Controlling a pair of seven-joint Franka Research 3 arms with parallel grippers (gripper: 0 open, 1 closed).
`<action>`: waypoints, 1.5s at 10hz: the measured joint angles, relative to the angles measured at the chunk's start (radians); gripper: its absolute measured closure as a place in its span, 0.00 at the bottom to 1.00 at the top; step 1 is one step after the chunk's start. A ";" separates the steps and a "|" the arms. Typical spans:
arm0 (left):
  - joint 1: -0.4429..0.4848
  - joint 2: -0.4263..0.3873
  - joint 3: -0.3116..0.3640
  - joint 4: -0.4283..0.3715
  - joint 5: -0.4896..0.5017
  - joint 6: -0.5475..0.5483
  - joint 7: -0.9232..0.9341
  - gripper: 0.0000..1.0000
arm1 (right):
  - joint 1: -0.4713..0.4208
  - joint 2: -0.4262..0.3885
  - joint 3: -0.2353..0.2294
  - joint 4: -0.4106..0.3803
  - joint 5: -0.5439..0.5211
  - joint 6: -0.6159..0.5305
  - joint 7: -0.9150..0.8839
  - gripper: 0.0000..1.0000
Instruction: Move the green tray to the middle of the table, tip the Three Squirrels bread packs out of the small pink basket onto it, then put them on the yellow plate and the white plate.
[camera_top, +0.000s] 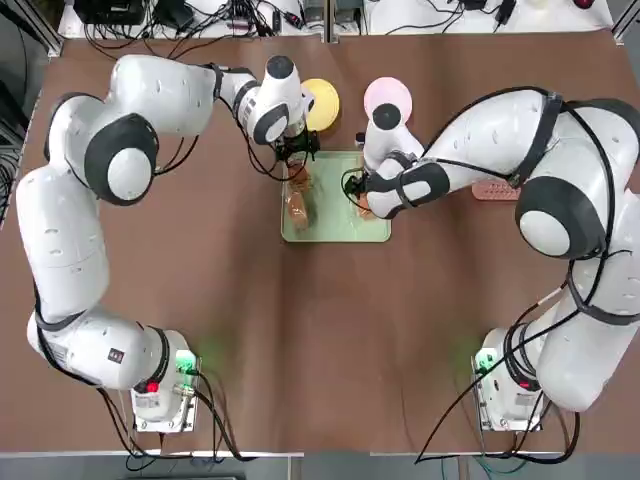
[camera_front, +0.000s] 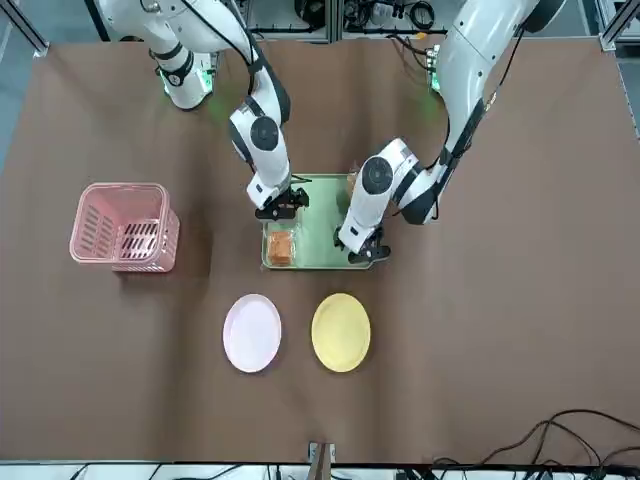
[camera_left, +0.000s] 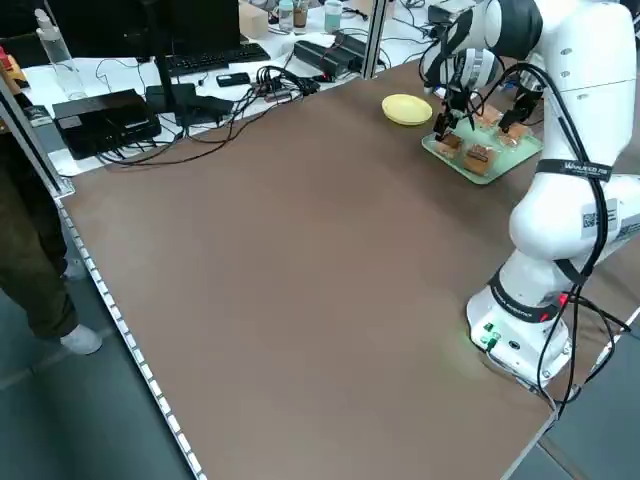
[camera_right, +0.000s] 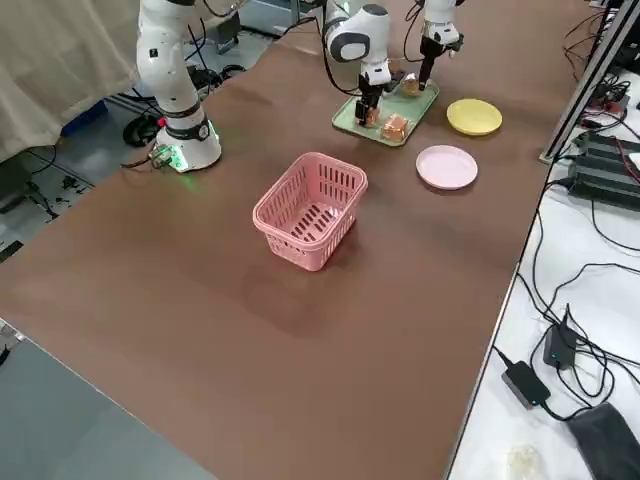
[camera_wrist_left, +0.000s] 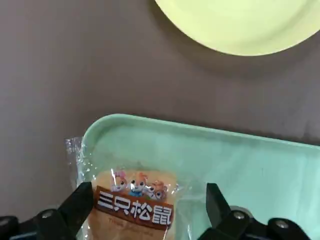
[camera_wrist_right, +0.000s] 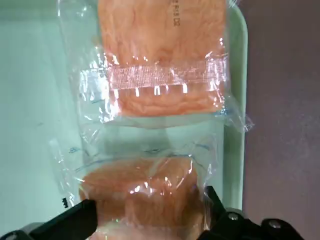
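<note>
Bread packs (camera_top: 298, 205), clear plastic packets of orange-brown bread, lie on the pale mint-green rectangular tray (camera_top: 335, 228) beneath my claws. My left claw (camera_wrist_left: 145, 210) is spread astride one; I should sink squarely before squeezing. My right claw (camera_wrist_right: 150, 212), spread too, straddles another.

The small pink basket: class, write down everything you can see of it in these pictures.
The small pink basket, square and of pink plastic, has slatted, perforated walls and a thick rim. It stands upright with its mouth up and looks empty. It rests on the dark-brown table at the robot's right side, well away from the pale mint-green rectangular tray and from the round white and yellow plates. Nothing but the table touches it; neither gripper is near it.
</note>
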 joint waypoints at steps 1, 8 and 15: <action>-0.001 -0.002 0.000 -0.009 0.003 0.000 0.001 0.00 | 0.000 0.000 0.000 0.000 0.000 0.002 0.001 0.08; -0.011 -0.003 -0.001 -0.041 0.018 0.001 0.001 0.00 | 0.000 0.000 -0.002 0.001 0.000 0.002 0.005 0.28; 0.020 -0.021 0.001 -0.022 0.047 0.000 0.024 0.00 | -0.003 -0.012 -0.012 0.007 0.000 0.003 0.004 0.64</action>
